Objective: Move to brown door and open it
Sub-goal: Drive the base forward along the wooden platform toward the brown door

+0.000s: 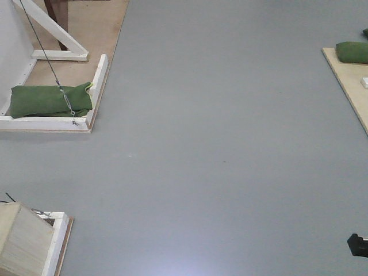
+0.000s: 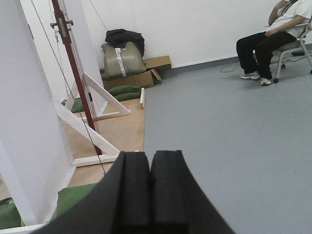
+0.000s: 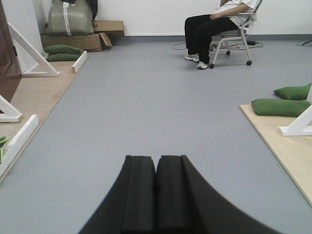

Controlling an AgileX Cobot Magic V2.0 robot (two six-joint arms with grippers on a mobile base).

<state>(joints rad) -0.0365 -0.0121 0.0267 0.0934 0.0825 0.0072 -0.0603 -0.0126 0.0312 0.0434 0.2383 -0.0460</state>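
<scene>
The brown door (image 2: 78,83) shows edge-on in the left wrist view as a thin reddish-brown strip standing between white panels, with a metal handle (image 2: 61,23) near the top. Its glossy face (image 3: 7,58) is cut off by the left edge of the right wrist view, and its dark foot (image 1: 56,11) sits at the top left of the front view. My left gripper (image 2: 150,156) is shut and holds nothing, hanging over the grey floor well short of the door. My right gripper (image 3: 156,159) is likewise shut and holds nothing.
White braces (image 2: 92,131) and green sandbags (image 1: 50,99) sit on the door's plywood base (image 1: 98,23), with a thin cable (image 1: 49,57) running down. Cardboard boxes (image 2: 146,73) stand behind. A person sits on a chair (image 3: 214,29). Another platform (image 3: 287,146) lies to the right.
</scene>
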